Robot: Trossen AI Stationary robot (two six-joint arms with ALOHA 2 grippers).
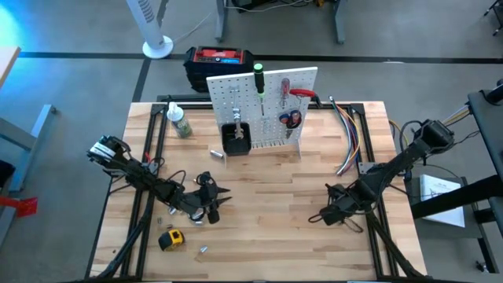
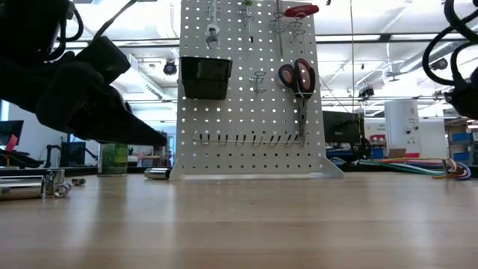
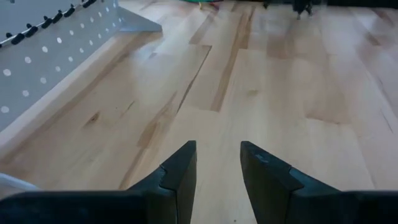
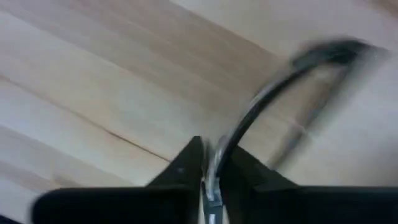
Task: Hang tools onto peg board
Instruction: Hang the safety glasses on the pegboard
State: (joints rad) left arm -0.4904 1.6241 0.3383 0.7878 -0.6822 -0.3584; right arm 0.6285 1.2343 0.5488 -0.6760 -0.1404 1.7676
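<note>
The white peg board (image 1: 263, 106) stands upright at the table's far middle, with a black bin (image 1: 236, 138) on its front. A green-handled screwdriver (image 1: 258, 79), a red-handled screwdriver (image 1: 285, 85), a silver wrench (image 2: 212, 30) and red-handled scissors (image 2: 297, 78) hang on it. A yellow tape measure (image 1: 171, 238) lies near the front left. My left gripper (image 3: 217, 163) is open low over the table's left half, nothing between its fingers. My right gripper (image 4: 211, 163), at the right (image 1: 332, 211), is shut on a thin dark curved piece, seemingly the black-framed glasses (image 4: 273, 87). My right gripper pinches a thin dark bar of the glasses (image 4: 219, 155) between its two fingers. The fingers come from above, pointing steeply down. The bar arcs away from the fingers over the wood. Blur hides whether the rest lies on the table.
A green-labelled bottle (image 1: 181, 124) stands left of the board and a red-and-black box (image 1: 220, 59) behind it. Silver sockets (image 2: 30, 185) and small bits (image 1: 203, 249) lie on the left half. Coloured cables (image 1: 350, 134) run along the far right.
</note>
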